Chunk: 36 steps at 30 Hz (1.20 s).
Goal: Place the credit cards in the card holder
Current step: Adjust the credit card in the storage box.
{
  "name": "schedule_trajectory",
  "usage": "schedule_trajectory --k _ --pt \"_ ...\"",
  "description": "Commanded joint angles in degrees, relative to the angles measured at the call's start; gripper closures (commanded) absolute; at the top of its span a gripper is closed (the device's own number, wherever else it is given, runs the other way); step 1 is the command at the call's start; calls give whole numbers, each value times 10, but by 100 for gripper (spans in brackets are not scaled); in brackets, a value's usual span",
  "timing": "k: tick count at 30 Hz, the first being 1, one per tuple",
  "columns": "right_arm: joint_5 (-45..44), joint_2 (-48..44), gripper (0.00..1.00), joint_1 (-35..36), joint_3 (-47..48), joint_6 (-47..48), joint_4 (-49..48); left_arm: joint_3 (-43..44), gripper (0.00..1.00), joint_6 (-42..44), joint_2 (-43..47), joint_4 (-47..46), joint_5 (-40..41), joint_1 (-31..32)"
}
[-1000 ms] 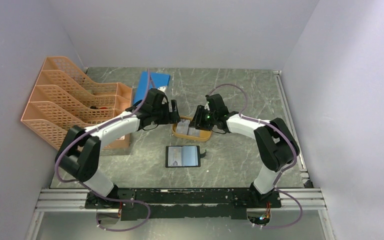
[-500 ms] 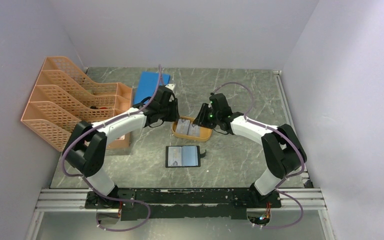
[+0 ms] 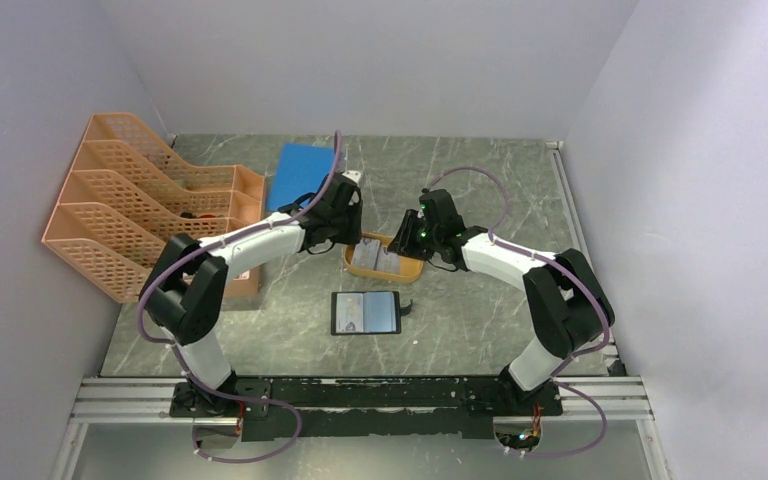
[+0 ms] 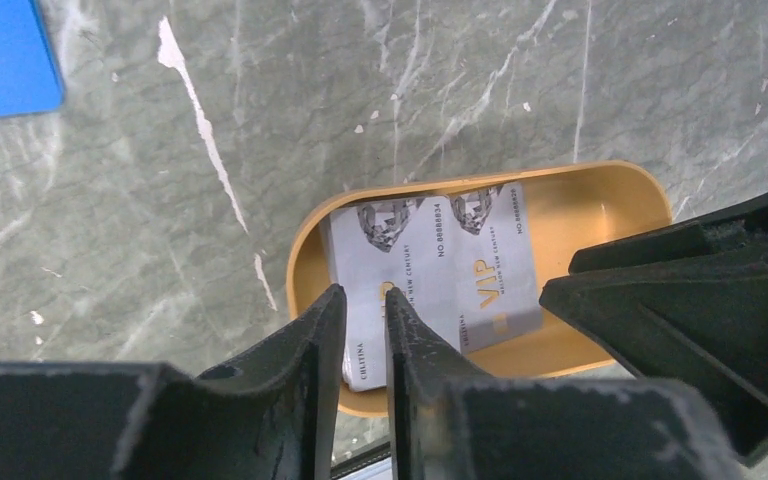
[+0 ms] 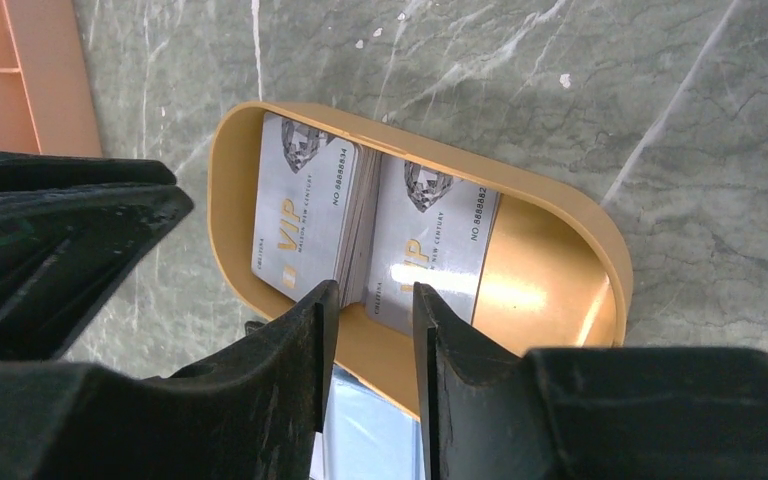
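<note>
The credit cards [image 4: 400, 262] are pale grey with gold VIP print. They lie in two piles side by side inside the orange oval dish [image 3: 408, 268]. My left gripper [image 4: 365, 292] hovers over the dish's left end. Its jaws stand a narrow gap apart with nothing between them, and the card beneath shows through. My right gripper [image 5: 375, 290] hangs over the dish's near rim [image 5: 560, 290], open and empty. In the top view the left gripper [image 3: 352, 232] and the right gripper [image 3: 403, 238] face each other across the dish. The card holder [image 3: 365, 312] lies open in front of the dish.
Orange file racks [image 3: 150, 210] stand along the left wall. A blue flat sheet [image 3: 300, 170] lies behind the left arm. Walls close in the table on three sides. Each gripper's dark fingers [image 4: 680, 290] crowd the other's wrist view.
The left gripper's jaws have narrowed from wide to a slim gap and its wrist has tipped up over the dish. The right gripper has drawn back slightly. The cards stay in the dish.
</note>
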<state>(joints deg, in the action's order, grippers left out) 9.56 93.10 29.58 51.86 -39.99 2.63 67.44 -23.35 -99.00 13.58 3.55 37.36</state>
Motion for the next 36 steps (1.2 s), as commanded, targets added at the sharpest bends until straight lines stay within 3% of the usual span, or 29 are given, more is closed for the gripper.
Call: schedule_trajectory --k 1,6,17,26,36 --pt "-5 -19 62 -2 -8 5 1 18 68 3 -22 -2 -11 6" --pt "1 -19 59 -2 -9 4 0 14 50 -7 -38 -4 -21 6" --pt "1 -16 57 -2 -9 2 -2 24 34 -14 -77 2 -25 6" --pt "8 -3 55 -3 -9 -9 -10 26 28 -22 -94 2 -30 6" --pt "11 4 55 -3 -11 -11 -16 23 33 -29 -108 -15 -74 6"
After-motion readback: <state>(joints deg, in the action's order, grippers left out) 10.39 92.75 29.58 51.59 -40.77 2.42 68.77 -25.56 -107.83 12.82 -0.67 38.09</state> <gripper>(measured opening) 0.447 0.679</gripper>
